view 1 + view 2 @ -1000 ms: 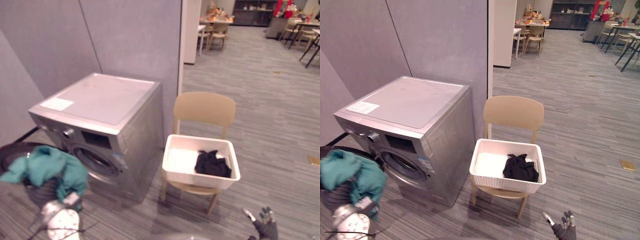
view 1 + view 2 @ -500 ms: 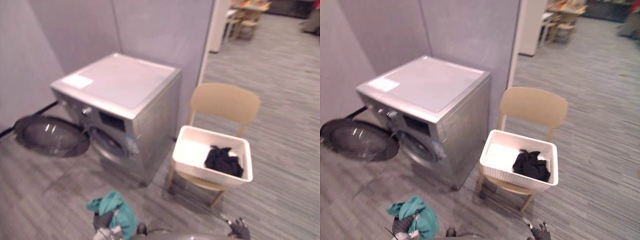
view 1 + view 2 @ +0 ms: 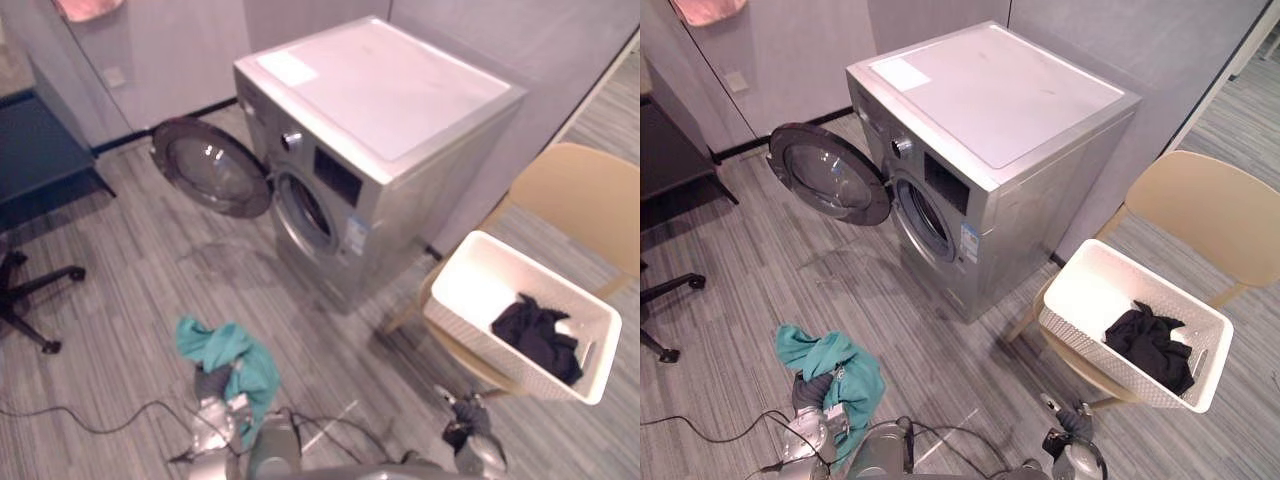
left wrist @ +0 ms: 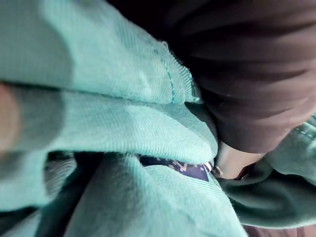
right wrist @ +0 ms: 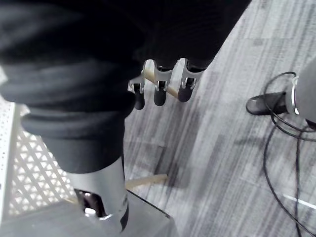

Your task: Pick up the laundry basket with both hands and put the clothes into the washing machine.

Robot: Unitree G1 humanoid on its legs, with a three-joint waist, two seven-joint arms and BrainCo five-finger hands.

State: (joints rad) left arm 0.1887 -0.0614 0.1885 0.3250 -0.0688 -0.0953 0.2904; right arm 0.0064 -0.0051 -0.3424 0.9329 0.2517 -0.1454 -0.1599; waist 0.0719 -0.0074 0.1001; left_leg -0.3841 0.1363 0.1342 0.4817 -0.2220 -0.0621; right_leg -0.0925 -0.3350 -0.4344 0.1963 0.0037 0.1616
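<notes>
A white laundry basket sits on a tan chair to the right of the silver washing machine. A black garment lies in the basket's right half. The machine's round door hangs open to the left, baring the drum opening. My left hand is well above the floor in front of the machine, shut on a bunched teal garment that wraps it. My right hand hangs open below the basket's near corner, holding nothing.
The basket's lattice wall and a chair leg lie close beside my right hand. An office chair's base and a dark desk stand at the far left. Grey walls back the machine.
The camera has swung left and tilted down, so the whole picture has shifted. My left hand has dropped lower with the teal garment. The basket has stayed put.
</notes>
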